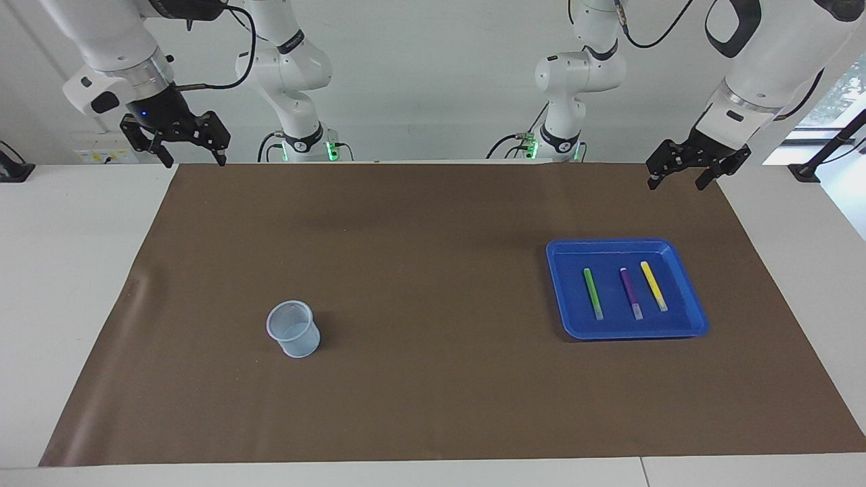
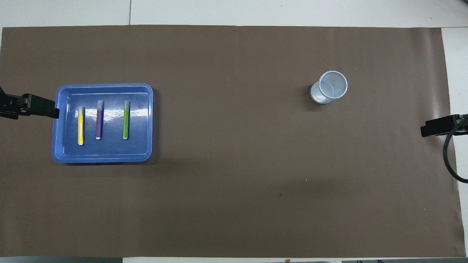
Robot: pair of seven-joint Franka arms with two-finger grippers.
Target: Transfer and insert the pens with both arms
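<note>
Brown paper [image 1: 433, 379] is spread over the table. Both grippers, left [image 1: 678, 177] and right [image 1: 191, 155], are raised over its opposite ends, jaws apart. Green [image 1: 593, 293], purple [image 1: 631, 293] and yellow [image 1: 654, 286] pens are laid in the blue tray [image 1: 629, 332]; slightly farther, seemingly, a mesh cup [image 1: 293, 330] is stood.

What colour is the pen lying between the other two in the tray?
Purple, with a pale cap end; clearest in the facing view.

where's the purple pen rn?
The purple pen lies flat in the blue tray toward the left arm's end of the table, between the green pen and the yellow pen.
</note>
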